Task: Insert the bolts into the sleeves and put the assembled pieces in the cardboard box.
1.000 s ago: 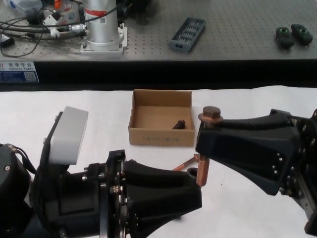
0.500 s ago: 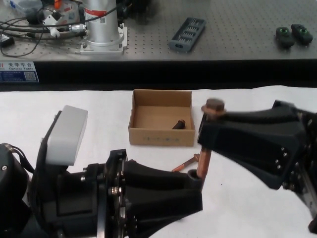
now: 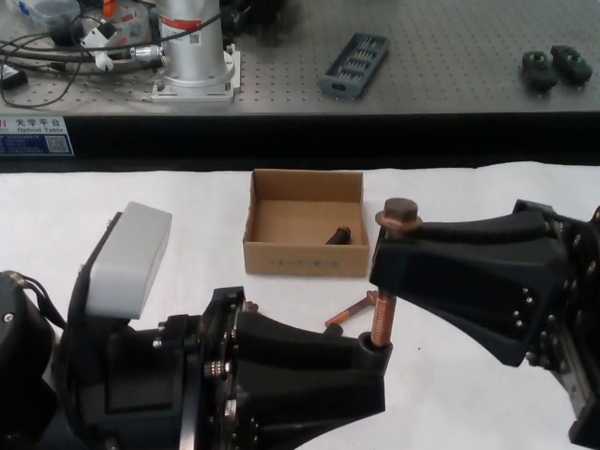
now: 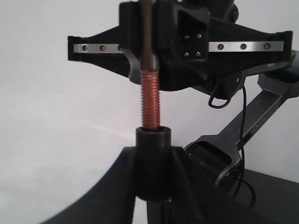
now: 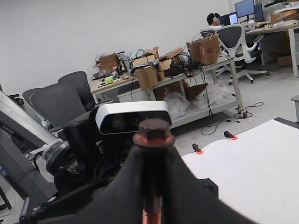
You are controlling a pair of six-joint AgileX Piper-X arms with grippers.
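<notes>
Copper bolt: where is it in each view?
High view: bolt right of centre, upright in the right gripper, above the black sleeve.
Left wrist view: bolt central, threads meeting the sleeve's top.
Right wrist view: bolt central, head facing the camera.
Shared landmark: right gripper clamping it.

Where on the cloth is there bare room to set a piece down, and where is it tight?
Bare cloth left of the box, and right of it beyond the right gripper. The box's left half is free too. Crowded in front of the box: the left gripper meets the right one beside a loose bolt.
</notes>
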